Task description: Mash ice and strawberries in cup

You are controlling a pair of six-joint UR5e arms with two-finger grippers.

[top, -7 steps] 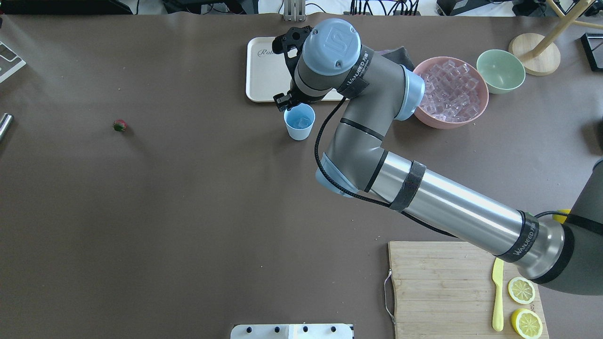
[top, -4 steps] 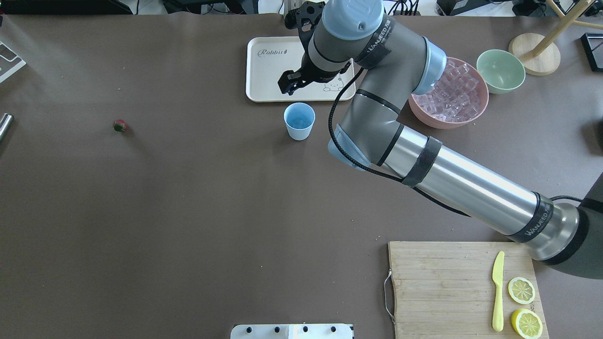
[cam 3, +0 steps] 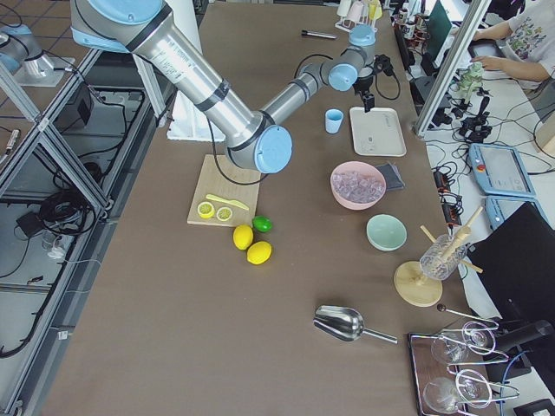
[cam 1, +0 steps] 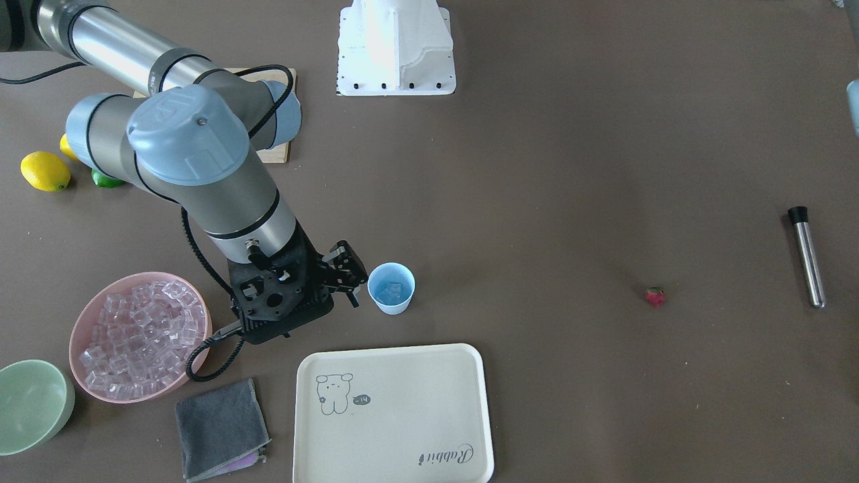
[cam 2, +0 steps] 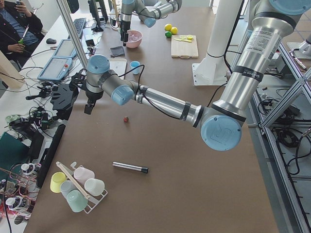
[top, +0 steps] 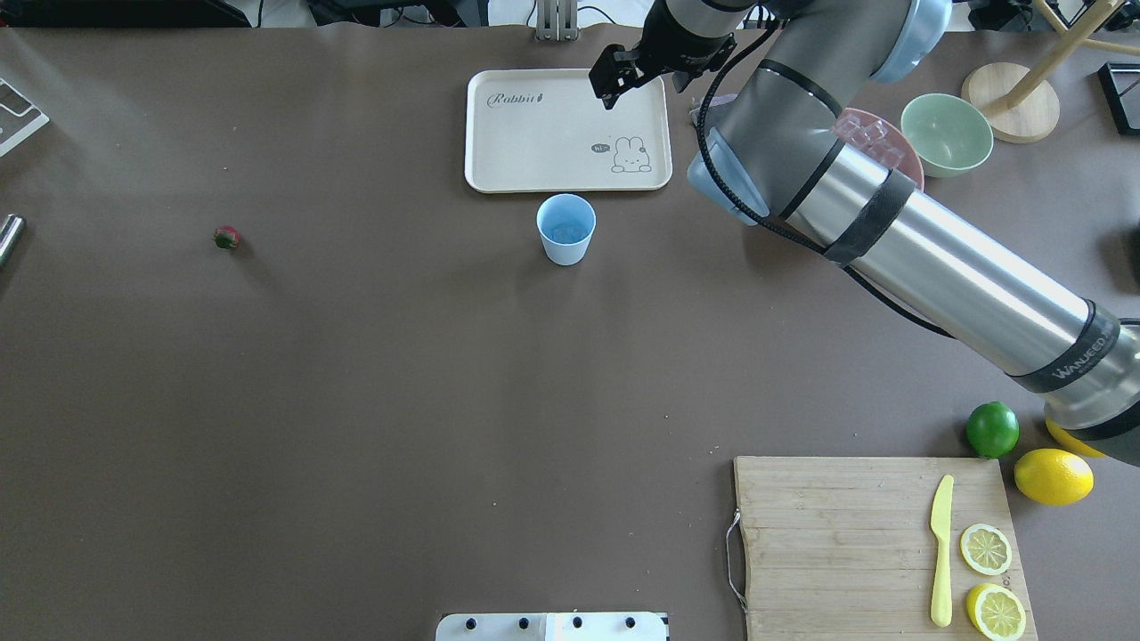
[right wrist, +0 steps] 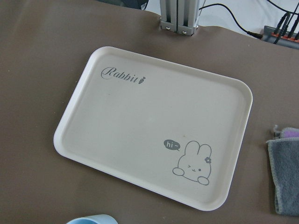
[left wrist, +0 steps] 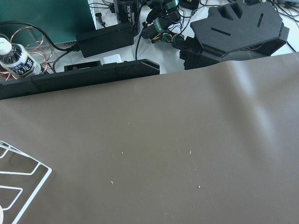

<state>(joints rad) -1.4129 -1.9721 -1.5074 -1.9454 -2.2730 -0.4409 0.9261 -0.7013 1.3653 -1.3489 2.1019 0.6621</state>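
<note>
Brown covering is spread over the whole table (top: 356, 401), on which the light-blue cup (top: 565, 229) stands upright near the middle of the far half and serves as the reference. The right arm (top: 935, 258) is stretched past the cup on the side away from the robot. The right gripper (top: 606, 89) is held above the cream tray (top: 534, 142) just beyond the cup, its jaws parted and nothing carried between them. The left arm (cam 2: 160, 99) is reached well out to the cup's left; whether the left gripper (cam 2: 88, 108) is parted or closed cannot be told. A stock of cubes is kept in the pink bowl (cam 1: 144, 275), to the cup's right. The metal muddler (cam 1: 805, 258) is left lying far to the cup's left, untouched. The strawberry (top: 226, 237) is seen on the bare table between muddler and cup, well apart from the cup. The ice (cam 1: 392, 292) is seen inside the cup, so that part is judged done. The strawberry remains to be added, and the mashing is not yet begun.
</note>
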